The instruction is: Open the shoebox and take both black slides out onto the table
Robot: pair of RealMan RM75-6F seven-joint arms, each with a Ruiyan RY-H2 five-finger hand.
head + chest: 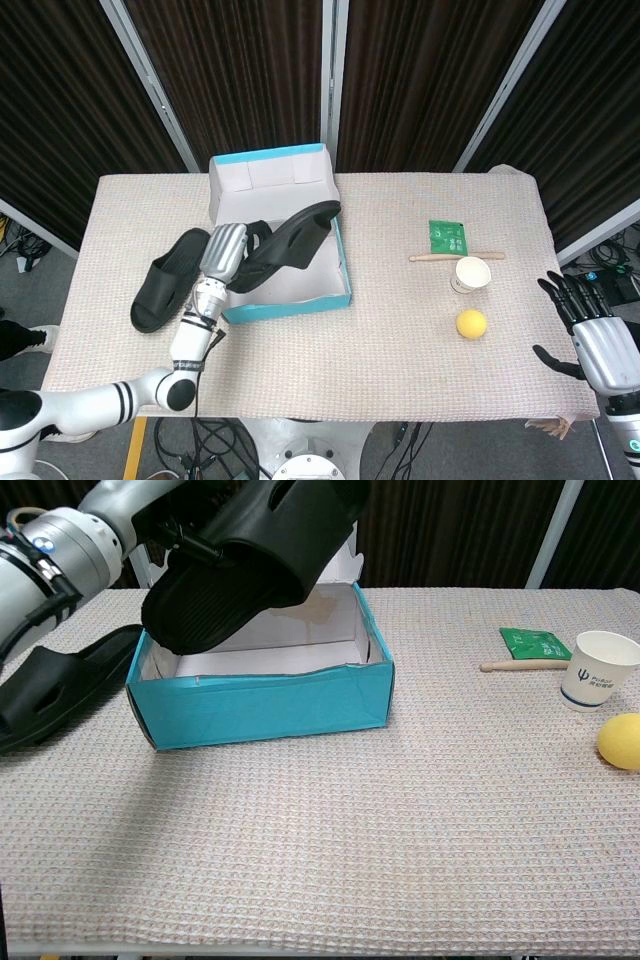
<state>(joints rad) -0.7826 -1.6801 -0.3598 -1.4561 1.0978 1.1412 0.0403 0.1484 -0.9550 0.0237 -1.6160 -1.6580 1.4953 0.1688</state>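
The teal shoebox stands open at the table's left centre, its lid propped up behind. My left hand grips a black slide by its strap and holds it tilted above the box, clear of the rim. The other black slide lies flat on the table just left of the box. My right hand hovers open beyond the table's right edge, holding nothing.
At the right stand a white paper cup, a yellow ball, a green packet and a wooden stick. Dark curtains hang behind the table.
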